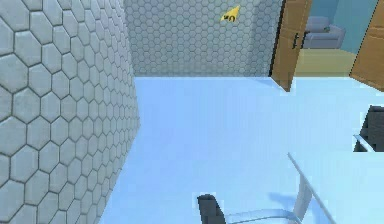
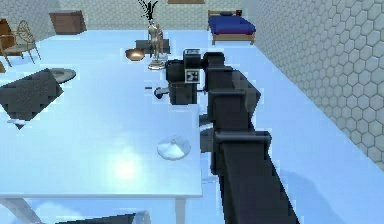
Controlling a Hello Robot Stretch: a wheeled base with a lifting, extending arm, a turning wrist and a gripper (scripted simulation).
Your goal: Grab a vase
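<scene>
Forward view: a hexagon-tiled wall (image 1: pixel 60 110) runs down the left side, with pale blue floor (image 1: pixel 210 120) stretching away beside it. At the bottom edge sits the top of a dark chair (image 1: pixel 212 210). High on the far wall is a small yellow object (image 1: pixel 230 15) (too small to identify). Right of it a brown wooden door (image 1: pixel 290 45) stands ajar, and through the doorway a grey-blue armchair (image 1: pixel 325 35) is visible. At lower right is the corner of a white surface (image 1: pixel 345 185), with a second dark seat (image 1: pixel 373 128) at the right edge.

Arm side view: at far left stand a wooden chair (image 2: pixel 15 40) and, farther back, a brown dresser (image 2: pixel 68 21). The white surface fills the left half. On it lie a dark flat slab (image 2: pixel 28 95) and, just beyond that, a grey plate (image 2: pixel 55 74). Toward the middle sits a small bowl-like item (image 2: pixel 135 52), and right beside it stands the vase (image 2: pixel 155 38), pale and upright, with dark twigs rising from it. Below the vase in the picture is the gripper (image 2: pixel 158 92), its 2 thin fingers pointing left over the surface; I cannot tell how the fingers are set, nor whether it holds anything. Nearer the surface's front edge sits 1 small grey cone-shaped object (image 2: pixel 173 149). The dark arm (image 2: pixel 240 150) rises from the bottom edge. A dark blue bed (image 2: pixel 230 25) stands at the back, and the tiled wall closes the right side.
</scene>
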